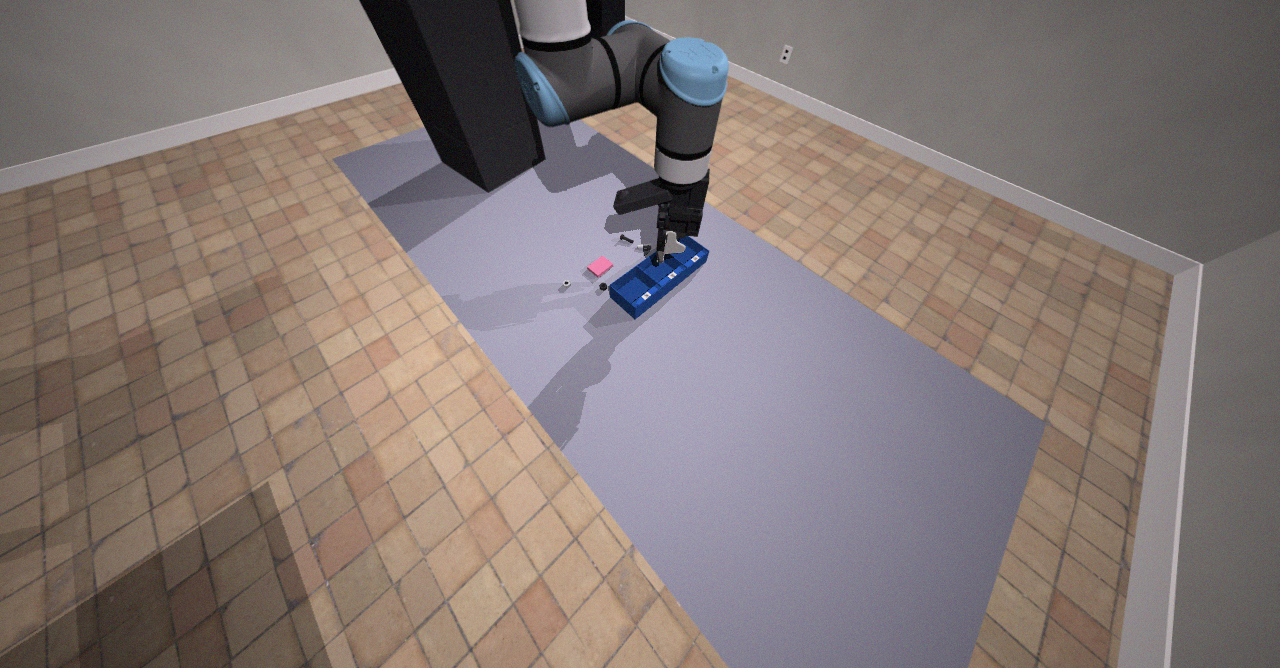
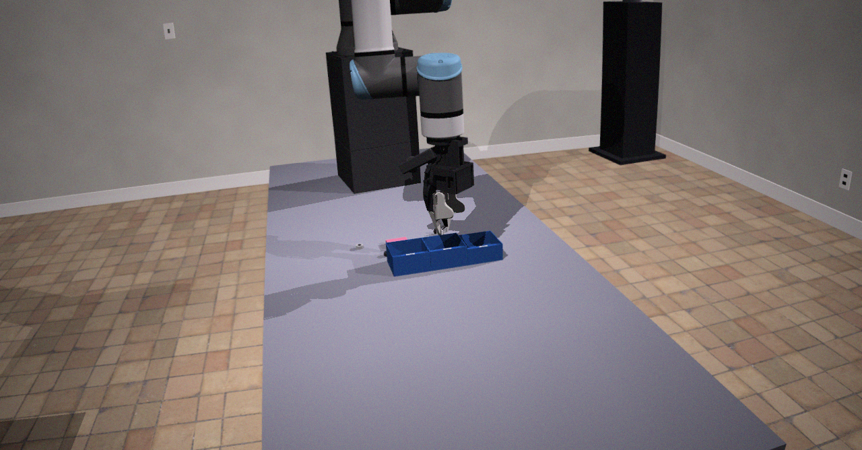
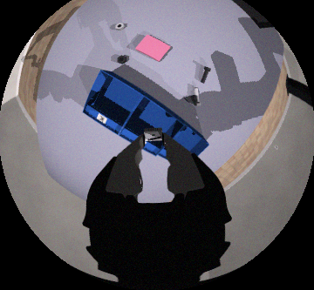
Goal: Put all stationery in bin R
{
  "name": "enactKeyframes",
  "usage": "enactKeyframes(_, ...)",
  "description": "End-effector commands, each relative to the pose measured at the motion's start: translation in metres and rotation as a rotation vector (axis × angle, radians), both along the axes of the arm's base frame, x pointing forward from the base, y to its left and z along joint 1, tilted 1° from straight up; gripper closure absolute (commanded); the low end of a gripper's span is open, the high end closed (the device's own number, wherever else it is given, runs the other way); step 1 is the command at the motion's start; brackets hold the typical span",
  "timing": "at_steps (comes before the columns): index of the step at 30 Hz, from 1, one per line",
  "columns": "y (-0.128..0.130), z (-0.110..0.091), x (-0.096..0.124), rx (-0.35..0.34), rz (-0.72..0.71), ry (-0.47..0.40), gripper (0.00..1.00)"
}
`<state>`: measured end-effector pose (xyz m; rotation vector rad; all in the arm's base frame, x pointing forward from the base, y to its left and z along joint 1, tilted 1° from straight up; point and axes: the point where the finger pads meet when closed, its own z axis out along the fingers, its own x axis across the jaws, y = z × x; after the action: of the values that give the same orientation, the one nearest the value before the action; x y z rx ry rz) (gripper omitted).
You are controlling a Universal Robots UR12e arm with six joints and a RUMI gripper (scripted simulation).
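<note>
Exterior view: wrist (image 1: pixel 687 127) (image 2: pixel 441 98) vertical, fingers (image 1: pixel 673 242) (image 2: pixel 442 207) above the blue bins (image 1: pixel 637 308) (image 2: pixel 447 259) (image 3: pixel 114 91); small grey object (image 3: pixel 153 137) clenched between them.

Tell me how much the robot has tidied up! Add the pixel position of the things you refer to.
Done: I can't make out anything in the bins (image 1: pixel 666 289) (image 2: pixel 448 259) (image 3: pixel 119 94).
In hand: the gripper (image 1: pixel 660 259) (image 2: pixel 440 230) (image 3: pixel 153 134) seems to pinch a small grey thing (image 3: pixel 153 137).
Left: the pink pad (image 1: pixel 599 266) (image 2: pixel 396 240) (image 3: pixel 153 48) lies outside; nearby bits are too tiny to name.

Matt, plastic-looking blue bins (image 1: pixel 636 308) (image 2: pixel 448 259) (image 3: pixel 131 120) — and a smooth, glossy-looking light-blue joint cap (image 1: pixel 694 59) (image 2: pixel 439 64) — plastic too.
</note>
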<state>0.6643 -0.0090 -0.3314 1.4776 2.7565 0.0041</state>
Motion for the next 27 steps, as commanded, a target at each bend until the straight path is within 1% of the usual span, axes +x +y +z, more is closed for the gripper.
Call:
enactKeyframes(1,0.0,0.0005,0.0008,-0.001,-0.157,0.0,1.0)
enactKeyframes(10,-0.0001,0.0005,0.0006,0.001,-0.41,0.002,1.0)
enactKeyframes(12,-0.0001,0.0005,0.0006,0.001,-0.41,0.002,1.0)
enactKeyframes(13,0.0,0.0005,0.0006,0.0,-0.489,0.003,1.0)
enactKeyframes(19,0.0,0.0005,0.0006,-0.003,-0.646,0.005,1.0)
enactKeyframes(27,0.0,0.0005,0.0006,-0.004,-0.662,0.005,1.0)
